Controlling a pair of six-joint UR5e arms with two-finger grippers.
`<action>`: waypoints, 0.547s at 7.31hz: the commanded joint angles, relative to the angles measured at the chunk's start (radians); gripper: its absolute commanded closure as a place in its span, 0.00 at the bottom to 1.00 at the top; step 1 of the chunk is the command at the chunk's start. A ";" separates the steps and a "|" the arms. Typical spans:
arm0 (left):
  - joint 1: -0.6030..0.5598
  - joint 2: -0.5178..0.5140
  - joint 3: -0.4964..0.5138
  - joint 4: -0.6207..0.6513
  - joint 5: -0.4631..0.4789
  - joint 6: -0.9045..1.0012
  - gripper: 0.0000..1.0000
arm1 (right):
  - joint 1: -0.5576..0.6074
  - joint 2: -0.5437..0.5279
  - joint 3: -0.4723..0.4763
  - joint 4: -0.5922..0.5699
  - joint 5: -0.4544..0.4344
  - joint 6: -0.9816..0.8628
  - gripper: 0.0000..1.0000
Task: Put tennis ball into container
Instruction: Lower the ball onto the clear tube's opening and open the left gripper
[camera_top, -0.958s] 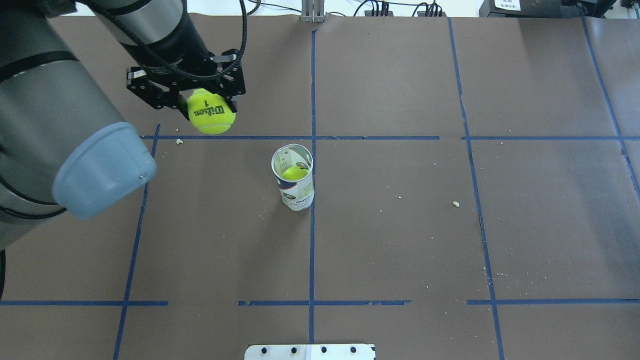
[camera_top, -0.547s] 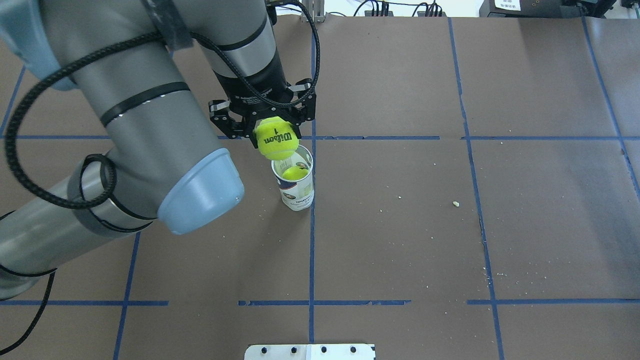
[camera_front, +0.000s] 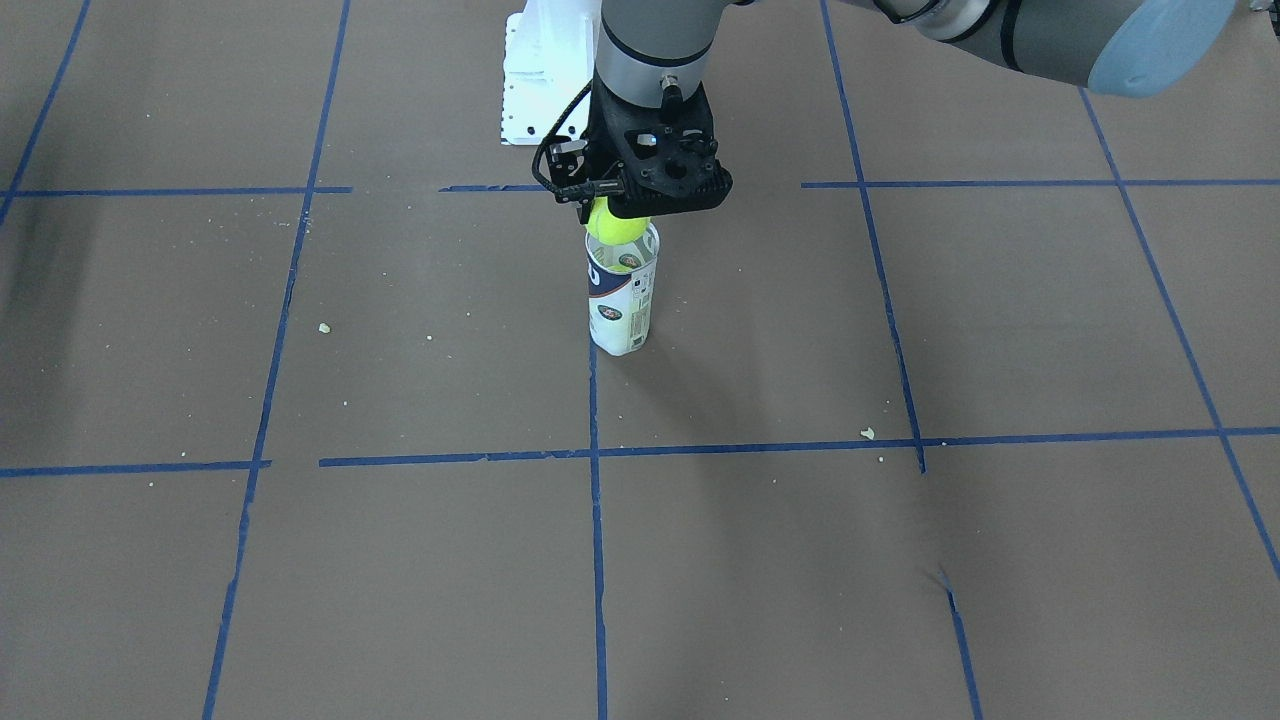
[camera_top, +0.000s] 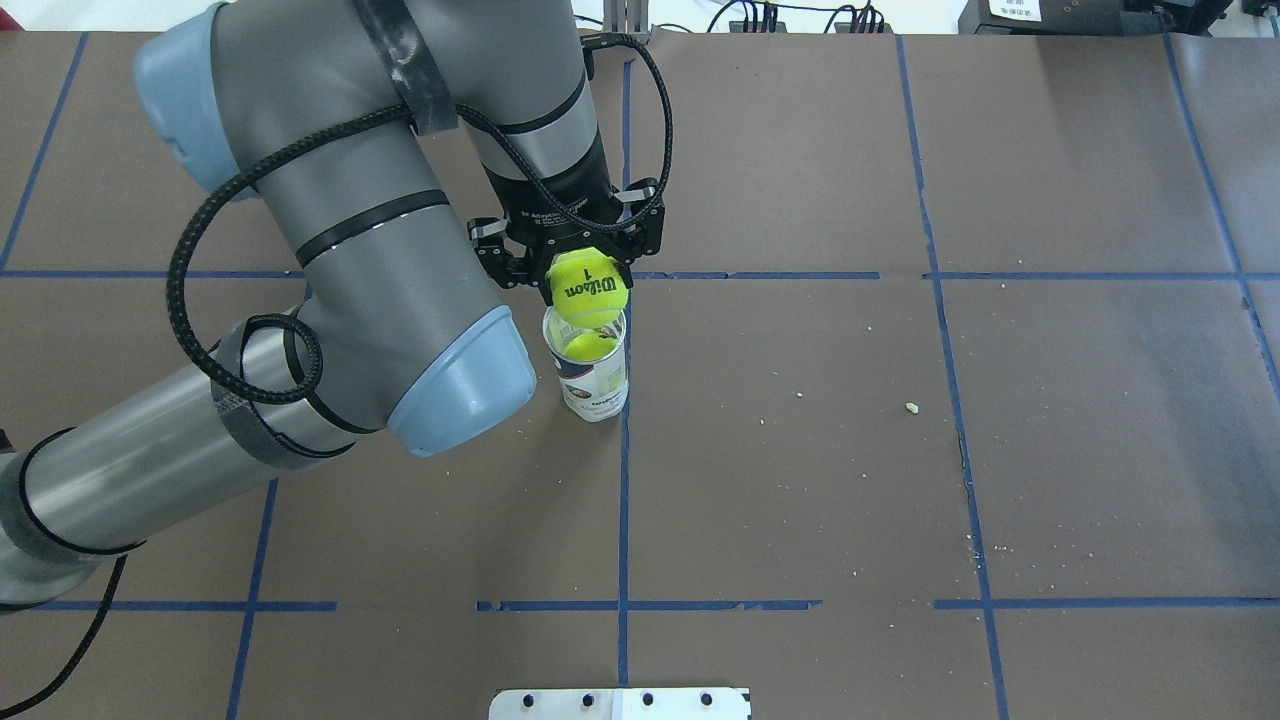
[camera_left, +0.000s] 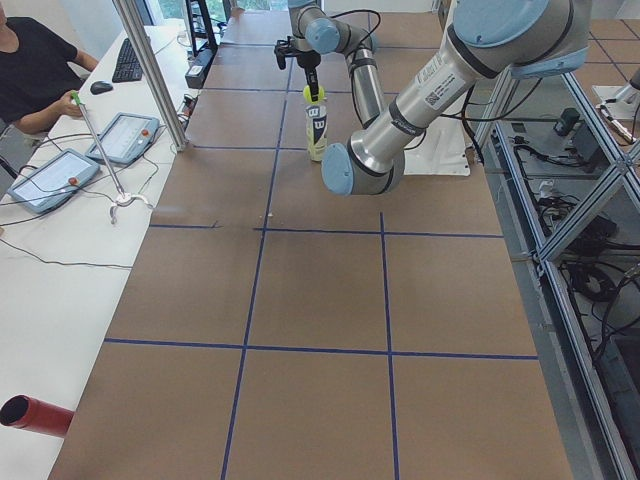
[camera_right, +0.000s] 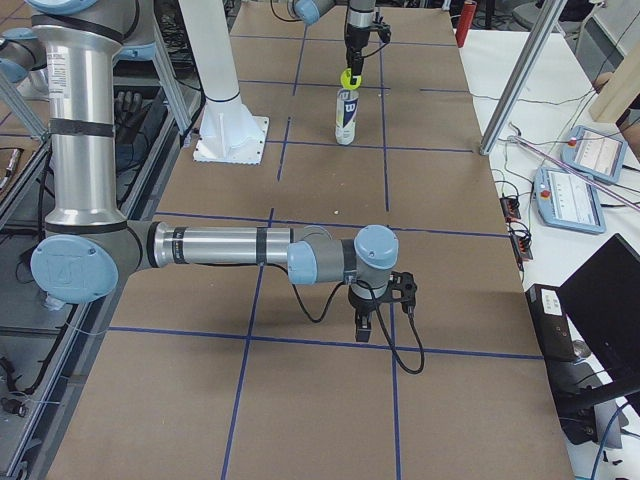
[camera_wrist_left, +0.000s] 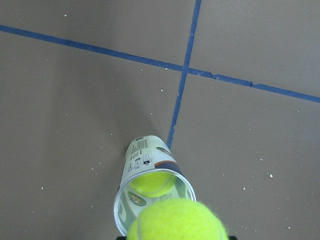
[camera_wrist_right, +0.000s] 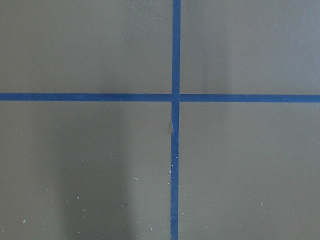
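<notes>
Tennis ball (camera_top: 588, 288): clamped between the two fingers of the left gripper (camera_top: 588, 280), one finger on each side, Wilson print and numeral 1 facing up to the overhead camera. It hangs below the fingers, just over the open mouth of the container (camera_top: 595, 375). Cannot tell whether the ball touches the rim.

Container: clear tennis-ball can, upright, directly under the fingers, white and navy label on its wall. A second ball (camera_wrist_left: 152, 182) lies about halfway down inside it, seen past the held ball in the left wrist view.

Beneath the fingers and can: brown paper table cover (camera_top: 800, 450), with a blue tape line (camera_top: 622, 500) running alongside the can's base.

White pedestal plate (camera_front: 540, 70): beyond the fingers, toward the robot's base, well apart from the can.

Right gripper (camera_right: 383, 312): far from the can, low over the paper near a tape crossing. Seen only from the side, so cannot tell if its fingers are apart or together.
</notes>
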 joint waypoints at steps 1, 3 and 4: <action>0.006 0.025 0.001 -0.024 0.001 0.003 1.00 | 0.000 0.000 0.000 0.000 0.000 0.000 0.00; 0.006 0.035 -0.001 -0.028 0.001 0.004 1.00 | 0.000 0.000 0.000 0.000 0.000 0.000 0.00; 0.006 0.034 -0.001 -0.028 0.001 0.006 0.93 | 0.000 0.000 0.000 0.000 0.000 0.000 0.00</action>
